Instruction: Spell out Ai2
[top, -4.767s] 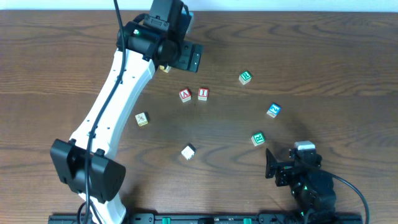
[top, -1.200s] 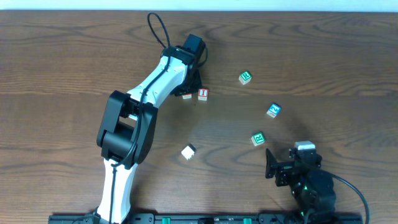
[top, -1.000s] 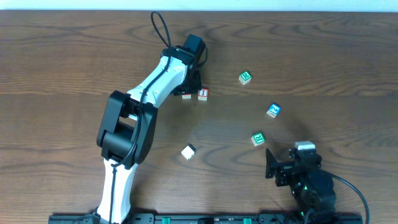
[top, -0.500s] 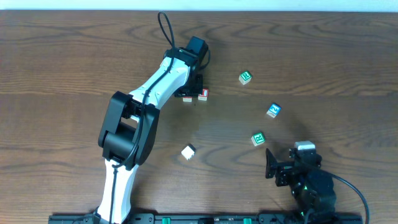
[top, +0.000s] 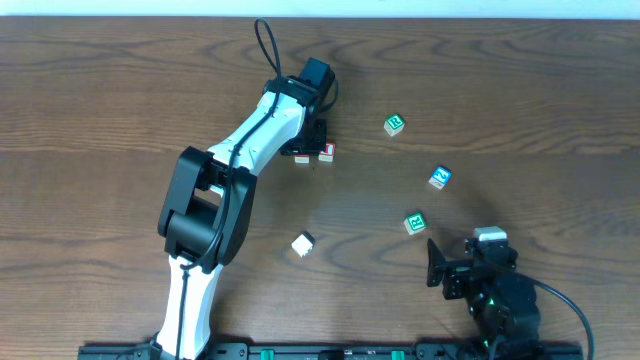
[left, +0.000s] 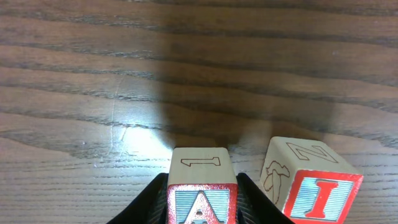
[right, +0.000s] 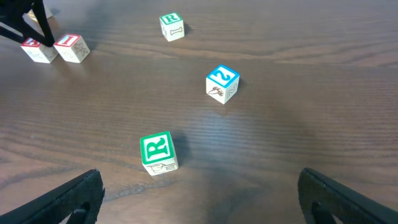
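My left gripper (left: 202, 208) is shut on the red "A" block (left: 201, 186), which rests on the wood with a black finger pressed on each side. The red "I" block (left: 320, 193) stands just to its right, slightly turned, with a narrow gap between them. From overhead, the left gripper (top: 306, 150) covers most of the "A" block, and the "I" block (top: 326, 152) shows beside it. The blue "2" block (top: 439, 177) sits alone to the right, also visible as the "2" block (right: 222, 83). My right gripper (right: 199, 199) is open over bare wood near the front edge.
Two green "R" cubes lie on the table: one (top: 395, 124) at the back right, one (top: 415, 222) just ahead of the right gripper (top: 436, 264). A plain white cube (top: 302, 243) sits front centre. The left arm (top: 250, 140) stretches diagonally across the left half.
The left gripper has slid the "A" block slightly right, closer to the "I" block. The right arm has not moved.
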